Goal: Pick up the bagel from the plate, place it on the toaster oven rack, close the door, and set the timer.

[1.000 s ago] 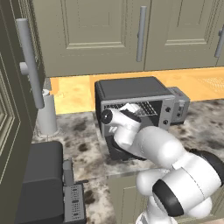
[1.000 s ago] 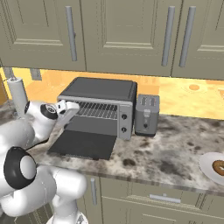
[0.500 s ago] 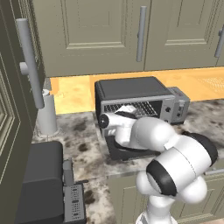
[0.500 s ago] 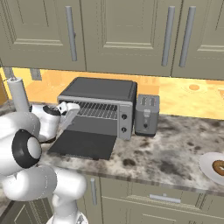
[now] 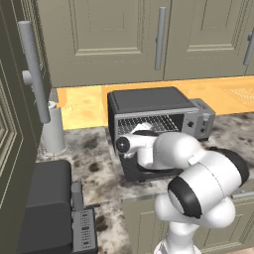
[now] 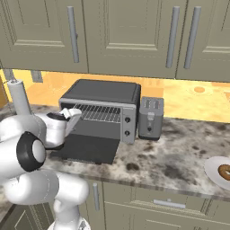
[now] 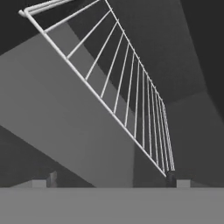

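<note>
The open, empty hand (image 6: 74, 116) hung before the oven's rack (image 7: 131, 105); the right base view alone caught the bagel (image 6: 224, 170) on its plate (image 6: 214, 173).

I can read no text, label or number anywhere, not even on the toaster oven (image 6: 101, 109) knob panel.
</note>
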Tool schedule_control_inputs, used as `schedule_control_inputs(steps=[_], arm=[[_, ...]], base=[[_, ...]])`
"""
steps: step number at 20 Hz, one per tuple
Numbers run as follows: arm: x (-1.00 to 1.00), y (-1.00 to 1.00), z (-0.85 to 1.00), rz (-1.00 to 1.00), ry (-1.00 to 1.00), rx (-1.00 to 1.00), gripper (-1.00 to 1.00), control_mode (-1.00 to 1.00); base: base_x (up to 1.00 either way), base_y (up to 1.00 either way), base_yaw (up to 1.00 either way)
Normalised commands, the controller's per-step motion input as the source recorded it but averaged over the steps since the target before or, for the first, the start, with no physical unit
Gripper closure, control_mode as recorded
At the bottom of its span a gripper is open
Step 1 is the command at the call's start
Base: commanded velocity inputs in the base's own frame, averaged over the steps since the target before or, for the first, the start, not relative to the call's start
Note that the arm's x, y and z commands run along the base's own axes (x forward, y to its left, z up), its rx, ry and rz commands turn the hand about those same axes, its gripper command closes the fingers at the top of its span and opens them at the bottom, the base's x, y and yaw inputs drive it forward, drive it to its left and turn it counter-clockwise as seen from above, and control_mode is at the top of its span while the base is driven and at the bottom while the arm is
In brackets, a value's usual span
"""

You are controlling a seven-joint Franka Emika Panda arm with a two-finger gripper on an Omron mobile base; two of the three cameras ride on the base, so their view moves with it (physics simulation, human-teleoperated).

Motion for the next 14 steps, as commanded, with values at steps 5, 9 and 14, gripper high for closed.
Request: schedule_control_inputs(steps=[5, 9, 14], arm=[[0.03, 0.08, 0.00, 0.10, 0.00, -0.05, -1.00, -1.00], [-0.01, 0.16, 0.00, 0.01, -0.03, -0.15, -1.00, -1.00], [-0.02, 0.30, 0.00, 0.00, -0.02, -0.16, -1.00, -1.00]], base=[[0.00, 0.00, 0.00], [0.00, 0.00, 0.00], [0.00, 0.00, 0.00]])
